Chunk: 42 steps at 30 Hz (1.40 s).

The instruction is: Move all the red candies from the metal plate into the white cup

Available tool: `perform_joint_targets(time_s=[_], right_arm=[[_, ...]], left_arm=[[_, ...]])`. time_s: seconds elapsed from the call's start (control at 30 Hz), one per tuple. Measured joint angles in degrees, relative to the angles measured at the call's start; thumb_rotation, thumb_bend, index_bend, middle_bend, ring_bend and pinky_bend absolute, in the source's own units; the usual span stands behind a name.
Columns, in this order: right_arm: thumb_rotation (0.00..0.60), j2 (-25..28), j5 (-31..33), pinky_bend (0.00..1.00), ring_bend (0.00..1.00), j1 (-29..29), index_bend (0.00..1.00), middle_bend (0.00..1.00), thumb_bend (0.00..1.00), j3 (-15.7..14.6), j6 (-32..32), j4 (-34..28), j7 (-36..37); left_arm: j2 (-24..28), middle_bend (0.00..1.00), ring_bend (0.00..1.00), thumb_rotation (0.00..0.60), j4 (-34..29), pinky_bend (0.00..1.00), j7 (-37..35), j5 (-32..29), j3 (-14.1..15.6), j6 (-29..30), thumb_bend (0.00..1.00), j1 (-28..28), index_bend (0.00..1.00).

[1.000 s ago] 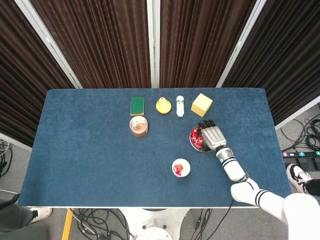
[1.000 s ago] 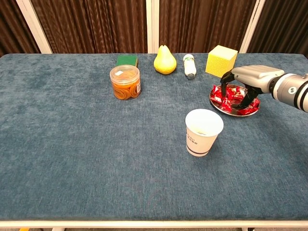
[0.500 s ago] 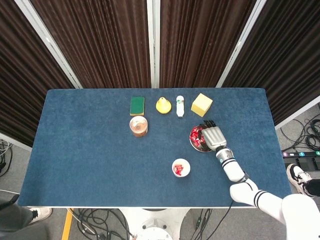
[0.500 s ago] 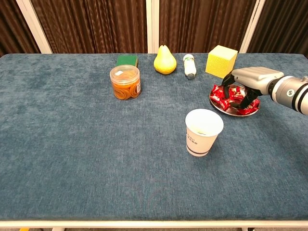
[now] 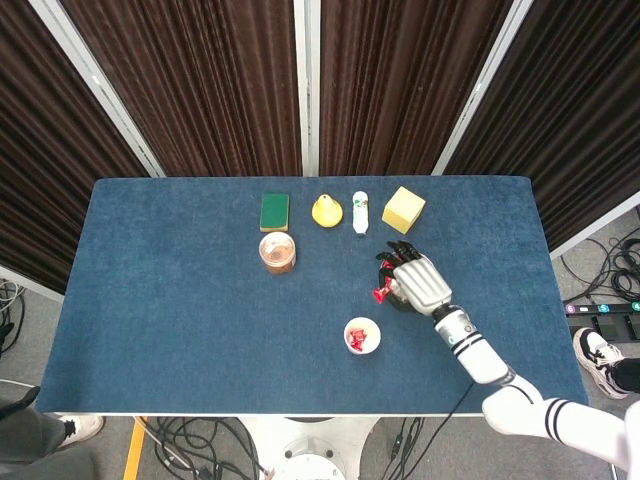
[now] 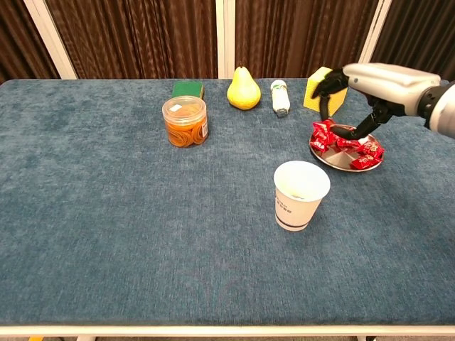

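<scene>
My right hand [image 6: 370, 89] is above the metal plate [image 6: 340, 158], fingers pinching one red candy [image 5: 380, 294] lifted off the pile. Remaining red candies [image 6: 355, 147] are on the plate. White cup [image 6: 301, 195] stands upright on the surface, near the plate, with candies visible inside in the head view.

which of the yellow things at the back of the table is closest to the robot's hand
The yellow cube. The right hand is raised just beside it, over the metal plate; the yellow pear stands farther left.
</scene>
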Motion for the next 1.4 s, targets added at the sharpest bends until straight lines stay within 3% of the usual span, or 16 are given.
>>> perform_joint_targets(time_s=[0.17, 0.33, 0.63, 0.87, 1.07, 1.17, 1.4], right_arm=[[0.6, 3.6, -7.3, 0.0, 0.0, -0.52, 0.56, 0.17, 0.4, -3.48, 1.93, -7.3, 1.18], [0.6, 3.03, -7.7, 0.0, 0.0, -0.33, 0.52, 0.16, 0.4, -4.95, 0.72, -7.94, -0.87], [0.6, 1.69, -6.93, 0.0, 0.0, 0.24, 0.32, 0.13, 0.34, -5.3, -0.49, -7.35, -2.86], [0.6, 2.7, -4.92, 0.0, 0.0, -0.31, 0.32, 0.14, 0.33, -3.16, 1.57, -6.82, -1.44], [0.6, 1.96, 3.03, 0.0, 0.0, 0.75, 0.37, 0.15, 0.26, -0.16, -1.28, -1.01, -3.14], [0.6, -0.08, 7.43, 0.0, 0.0, 1.95, 0.37, 0.15, 0.21, 0.94, -3.92, 4.14, -5.32], [0.6, -7.45, 12.51, 0.0, 0.0, 5.12, 0.37, 0.14, 0.21, 2.14, -9.12, 15.92, -9.52]], left_arm=[[0.16, 0.11, 0.08, 0.6, -0.4, 0.15, 0.22, 0.06, 0.11, 0.29, 0.07, 0.23, 0.18], [0.0, 0.11, 0.08, 0.6, -0.13, 0.15, -0.05, -0.09, 0.25, 0.36, 0.07, 0.5, 0.18], [-0.27, 0.11, 0.08, 0.6, 0.47, 0.15, -0.52, -0.38, 0.14, 0.16, 0.07, 0.53, 0.18], [-0.44, 0.11, 0.08, 0.6, 0.87, 0.15, -0.79, -0.45, 0.11, -0.12, 0.07, 0.44, 0.18], [-0.63, 0.11, 0.08, 0.6, 1.07, 0.15, -0.94, -0.31, 0.02, -0.25, 0.07, 0.24, 0.18], [-0.64, 0.11, 0.08, 0.6, 1.04, 0.15, -0.91, -0.52, 0.07, -0.34, 0.07, 0.34, 0.18], [-0.39, 0.11, 0.08, 0.6, 0.75, 0.15, -0.69, -0.7, 0.05, -0.33, 0.07, 0.45, 0.18]])
